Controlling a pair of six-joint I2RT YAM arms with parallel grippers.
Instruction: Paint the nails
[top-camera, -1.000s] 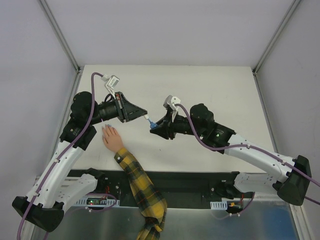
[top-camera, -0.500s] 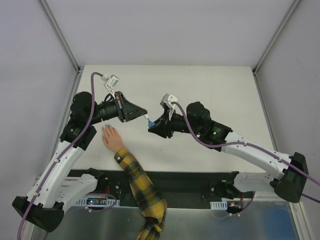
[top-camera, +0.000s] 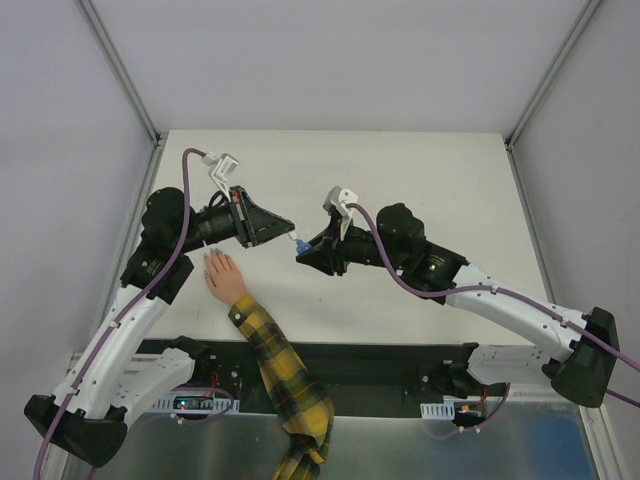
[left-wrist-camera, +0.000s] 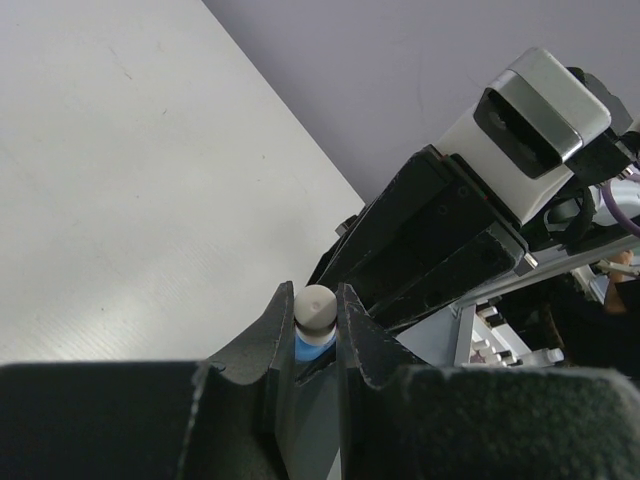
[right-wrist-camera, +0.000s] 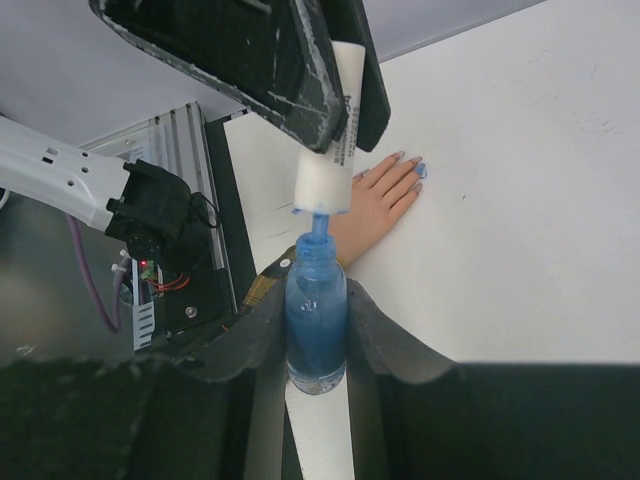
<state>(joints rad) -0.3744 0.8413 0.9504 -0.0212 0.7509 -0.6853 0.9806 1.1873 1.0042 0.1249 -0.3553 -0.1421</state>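
The nails (right-wrist-camera: 414, 168) tip a small peach-skinned model hand (top-camera: 222, 276) that lies palm-down on the surface (top-camera: 430, 180), near its left front edge. Its plaid sleeve (top-camera: 278, 372) trails off toward the arm bases. In the right wrist view some nails carry a light blue tint; how many is too small to tell.

Beside the fingers and raised well off the surface, the two arms meet tip to tip. The right hand (top-camera: 307, 254) is clamped narrow around a blue polish bottle (right-wrist-camera: 316, 330) and holds it upright, probably to steady it. The left hand (top-camera: 287, 229) pinches the white cap (left-wrist-camera: 316, 301) directly over the bottle's neck, with a blue stem bridging the gap. That looks like the brush loading with polish, well above the nails.

The surface is plain white and matte. Grey walls and metal frame posts (top-camera: 120, 72) enclose it.
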